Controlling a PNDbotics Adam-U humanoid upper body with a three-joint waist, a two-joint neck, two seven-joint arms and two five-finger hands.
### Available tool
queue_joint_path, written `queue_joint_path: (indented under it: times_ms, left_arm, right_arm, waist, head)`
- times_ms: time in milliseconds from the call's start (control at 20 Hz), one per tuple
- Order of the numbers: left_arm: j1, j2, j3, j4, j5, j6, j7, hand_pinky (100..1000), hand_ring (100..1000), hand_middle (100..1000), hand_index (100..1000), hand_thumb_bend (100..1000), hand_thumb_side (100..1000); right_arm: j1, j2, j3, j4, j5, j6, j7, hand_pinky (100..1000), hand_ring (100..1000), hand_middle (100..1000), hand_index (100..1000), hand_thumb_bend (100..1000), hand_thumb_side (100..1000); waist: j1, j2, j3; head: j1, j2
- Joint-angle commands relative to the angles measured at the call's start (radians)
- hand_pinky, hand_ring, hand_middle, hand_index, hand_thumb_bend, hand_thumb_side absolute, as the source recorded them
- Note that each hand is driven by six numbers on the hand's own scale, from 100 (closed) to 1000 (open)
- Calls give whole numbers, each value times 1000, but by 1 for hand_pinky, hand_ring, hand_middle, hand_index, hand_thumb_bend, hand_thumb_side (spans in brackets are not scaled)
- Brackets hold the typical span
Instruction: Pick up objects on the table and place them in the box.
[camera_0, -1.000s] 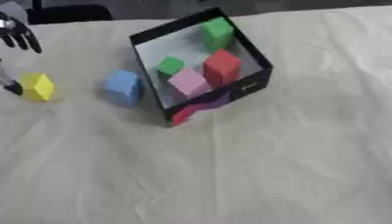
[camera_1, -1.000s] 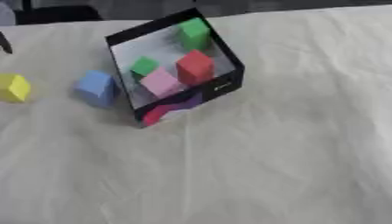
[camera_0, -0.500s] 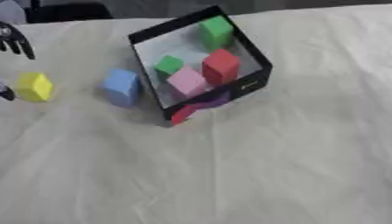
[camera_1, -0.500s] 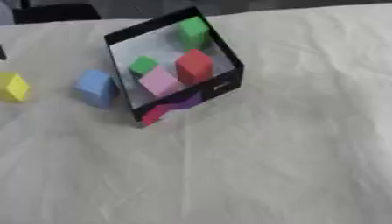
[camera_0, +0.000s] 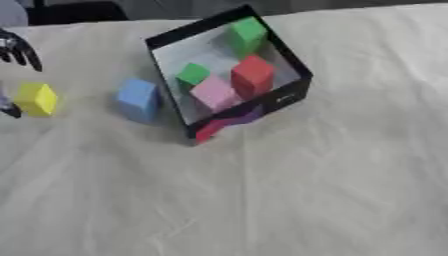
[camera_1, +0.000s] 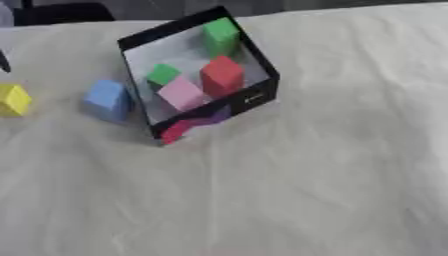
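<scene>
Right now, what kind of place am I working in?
Probably a lab or test bench set up for sorting practice: a table under a wrinkled cream cloth, a black box already holding coloured blocks, and loose yellow and blue blocks beside it.

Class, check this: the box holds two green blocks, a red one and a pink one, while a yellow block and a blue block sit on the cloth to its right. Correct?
Not quite. The yellow block and blue block sit to the left of the box, as the left eye view shows. The rest stands.
</scene>
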Motion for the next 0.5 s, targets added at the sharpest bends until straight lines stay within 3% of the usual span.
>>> queue_joint_path:
  times_ms: [50, 500]
  left_arm:
    - [-25, 16, 18, 15, -5, 2, 23, 823, 805, 765, 772, 779, 100]
    - [-52, -21, 44, 93, -98, -4, 64, 823, 813, 776, 774, 772, 100]
  right_arm:
    - [-10, -19, -12, -11, 8, -2, 3, 740, 803, 703, 787, 281, 539]
    - [-9, -15, -15, -8, 7, -5, 6, 740, 804, 703, 787, 277, 545]
  waist:
    - [-9, 0, -2]
    - [-11, 14, -10]
  head:
    - [4, -18]
    - [7, -35]
